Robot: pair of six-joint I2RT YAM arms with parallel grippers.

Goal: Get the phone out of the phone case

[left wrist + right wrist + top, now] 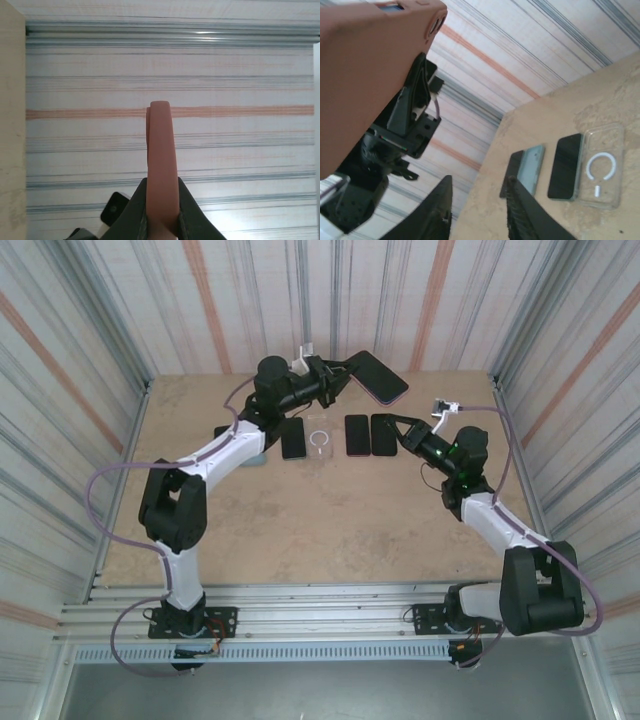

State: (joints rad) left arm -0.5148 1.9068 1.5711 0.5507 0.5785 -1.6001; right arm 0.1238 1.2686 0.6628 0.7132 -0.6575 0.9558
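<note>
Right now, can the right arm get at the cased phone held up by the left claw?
Probably yes: the right claw stands open and empty close to the cased phone, whose far end juts free of the left claw; nothing sits between them.

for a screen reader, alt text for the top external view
The left tool holds a reddish-cased phone aloft; the right tool, empty, hovers by dark phones and a clear case on the table.
</note>
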